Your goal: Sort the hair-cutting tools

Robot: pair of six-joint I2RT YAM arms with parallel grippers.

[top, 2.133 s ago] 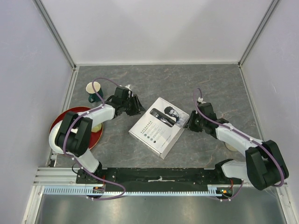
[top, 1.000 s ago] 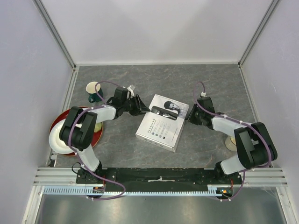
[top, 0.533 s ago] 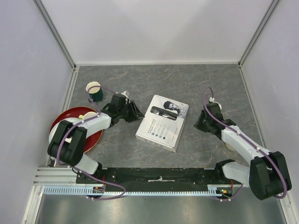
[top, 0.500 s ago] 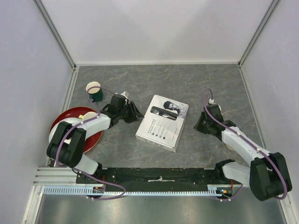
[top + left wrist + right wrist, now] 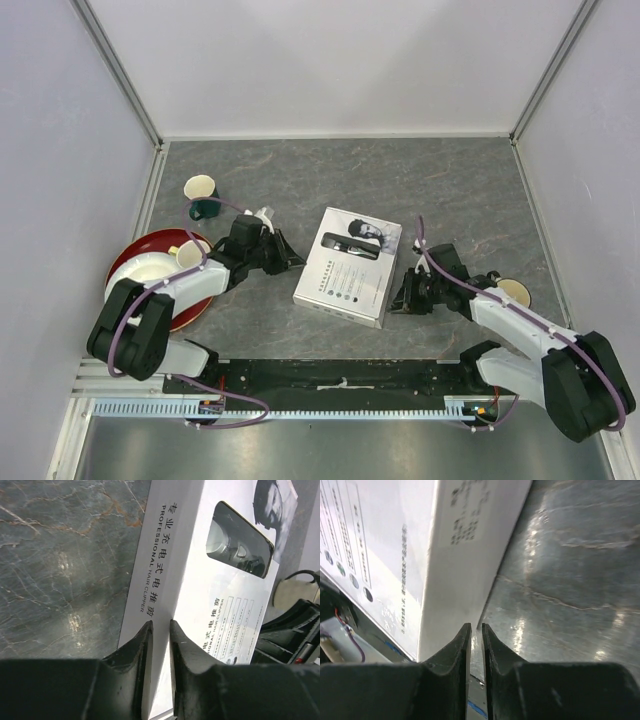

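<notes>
Grey marbled table (image 5: 450, 190) under both my arms, and the big item between my two sets of jaws is the white clipper box (image 5: 340, 285). It lies flat with the lid on. Its long axis runs away from my bases, the far end leaning a little right.

Left gripper (image 5: 296, 264) sits just off the box's long left wall, so the box lies straight ahead of those fingertips. In the left wrist view the printed side panel fills the space past the left gripper (image 5: 160, 625).

Right gripper (image 5: 399, 298) is at the opposite side, down by the near right corner. The box wall rises just ahead and left of the tips (image 5: 475, 627).

The electric clipper (image 5: 352, 241) shows only through the lid's window at the far end. It lies crosswise to the box, ahead and right of my left jaws (image 5: 240, 545). I judge my left arm the nearer one.

Both sets of jaws are pinched to a thin slit, gripping nothing. No guards or brush are in sight.
</notes>
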